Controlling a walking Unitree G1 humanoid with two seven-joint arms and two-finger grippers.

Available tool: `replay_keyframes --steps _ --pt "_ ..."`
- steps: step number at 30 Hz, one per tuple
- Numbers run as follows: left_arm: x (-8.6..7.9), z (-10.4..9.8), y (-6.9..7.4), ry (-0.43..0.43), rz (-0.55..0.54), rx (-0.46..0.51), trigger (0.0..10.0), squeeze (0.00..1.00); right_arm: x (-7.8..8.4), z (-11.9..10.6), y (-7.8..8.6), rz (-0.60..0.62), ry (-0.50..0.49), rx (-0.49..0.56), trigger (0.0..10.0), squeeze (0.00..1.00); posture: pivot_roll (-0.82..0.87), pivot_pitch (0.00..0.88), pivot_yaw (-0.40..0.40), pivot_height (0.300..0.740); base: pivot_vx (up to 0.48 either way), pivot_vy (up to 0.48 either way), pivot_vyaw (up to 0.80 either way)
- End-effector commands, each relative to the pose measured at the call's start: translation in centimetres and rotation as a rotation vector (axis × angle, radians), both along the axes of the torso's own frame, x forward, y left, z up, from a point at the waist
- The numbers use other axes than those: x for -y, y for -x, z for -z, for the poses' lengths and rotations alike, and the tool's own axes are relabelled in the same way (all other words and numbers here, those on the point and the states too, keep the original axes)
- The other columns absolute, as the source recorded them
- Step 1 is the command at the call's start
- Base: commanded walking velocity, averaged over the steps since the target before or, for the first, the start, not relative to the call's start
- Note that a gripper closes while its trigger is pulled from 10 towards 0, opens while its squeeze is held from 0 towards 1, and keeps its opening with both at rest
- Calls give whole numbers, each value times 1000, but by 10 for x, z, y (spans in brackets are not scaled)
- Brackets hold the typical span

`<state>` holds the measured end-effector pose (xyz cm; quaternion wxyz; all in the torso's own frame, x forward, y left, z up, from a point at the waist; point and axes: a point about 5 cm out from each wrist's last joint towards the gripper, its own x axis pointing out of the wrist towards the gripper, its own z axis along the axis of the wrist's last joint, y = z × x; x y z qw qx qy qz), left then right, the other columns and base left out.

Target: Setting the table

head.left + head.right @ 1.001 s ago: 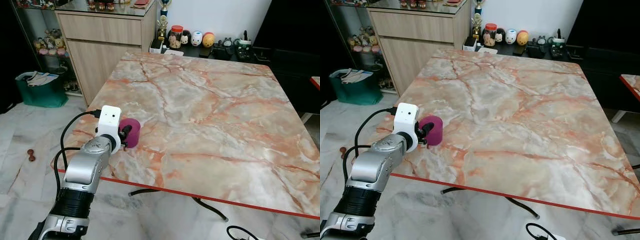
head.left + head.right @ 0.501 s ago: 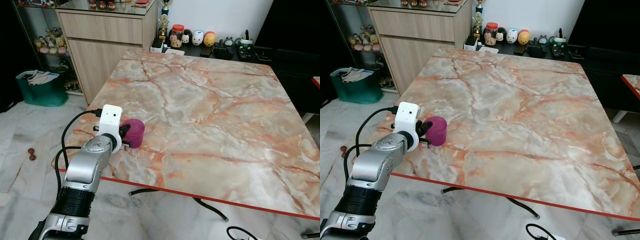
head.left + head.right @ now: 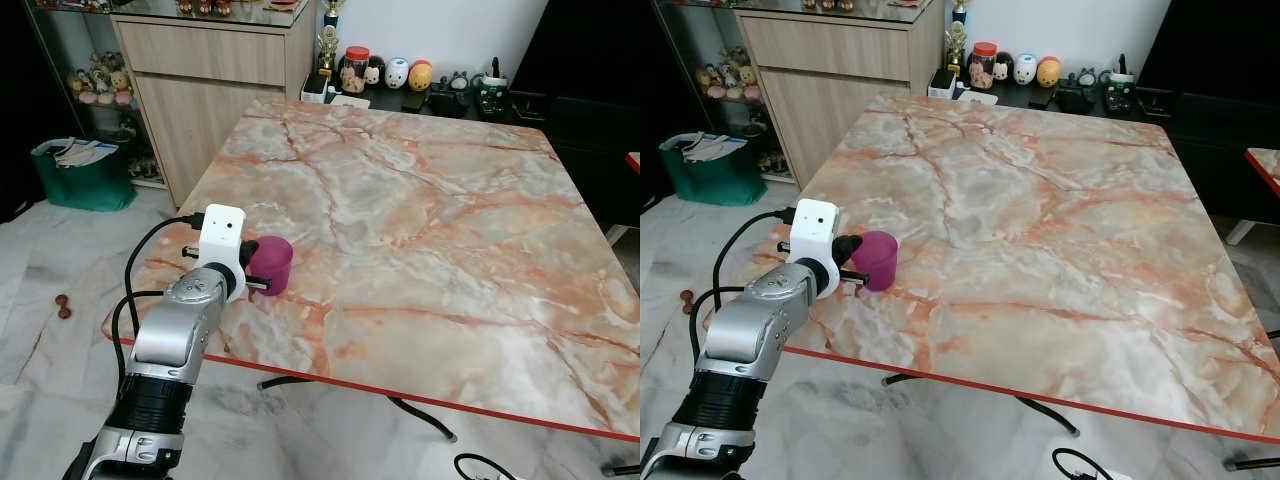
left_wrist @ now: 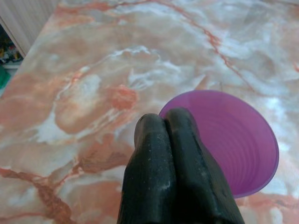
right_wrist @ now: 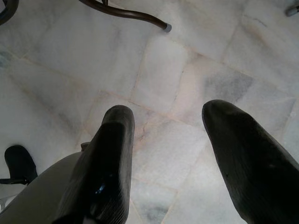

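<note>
Lower left of frame, the left gripper (image 4: 163, 140), fingers pressed together beside the translucent purple plastic cup (image 3: 270, 266) (upright, near the marble worktop (image 3: 420, 230) edge), could knock it over if it swings.

The robot's left arm (image 3: 170, 350), a tube of brushed silver metal, widens into a ribbed black cylindrical joint (image 3: 148, 405) with a silver band below it. At the wrist sits a white, rounded box-shaped camera housing (image 3: 220, 240) with two small dark dots on its face. A thin black cable (image 3: 135, 275) loops from the housing back along the arm. The left gripper (image 4: 161, 130) has two matte black, rounded fingers with a lightly scuffed surface. The right gripper (image 5: 168, 140) has two long, glossy black fingers (image 5: 110, 163).
</note>
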<state>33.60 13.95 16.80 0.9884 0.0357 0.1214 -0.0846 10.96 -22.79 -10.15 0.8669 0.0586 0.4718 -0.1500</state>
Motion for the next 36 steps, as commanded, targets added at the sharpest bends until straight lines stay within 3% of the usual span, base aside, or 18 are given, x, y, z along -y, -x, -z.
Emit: replay_keyframes --steps 1,3,4,5,7,8,9,16,22,36 --pt "-1 -6 1 8 -5 48 0 0 5 -1 2 -2 12 -3 10000 0 149 0 -89 740 0 0 0" --pt "0 -7 1 7 0 55 0 0 5 -1 2 -1 12 -3 10000 0 149 0 -89 740 0 0 0" --pt "2 -13 1 27 19 101 9686 0 5 -1 2 -2 12 -3 10000 0 149 0 -90 740 0 0 0" --pt "5 -19 1 27 42 146 10000 0 5 -1 2 -2 13 -3 10000 0 149 0 -90 740 0 0 0" --pt "6 -22 1 20 56 168 10000 0 5 -1 2 -1 13 -4 10000 0 149 0 -90 740 0 0 0" --pt "5 -25 0 29 35 170 10000 169 5 -1 2 -2 13 -4 10000 0 151 0 -90 740 0 0 0" --pt "4 -24 -1 24 14 156 10000 1000 5 -1 2 -3 13 -4 10000 0 151 0 -90 740 0 0 0" --pt "-7 -20 -13 -28 -12 58 10000 1000 4 -1 1 0 8 -4 10000 0 146 0 -81 740 0 0 0" --pt "-12 -14 -17 -15 -12 -6 10000 1000 3 0 1 -1 5 -9 10000 0 142 0 -74 740 0 0 0" --pt "-9 -19 -25 -7 33 -52 10000 1000 2 0 2 3 0 -8 10000 0 133 0 -60 740 0 0 0"
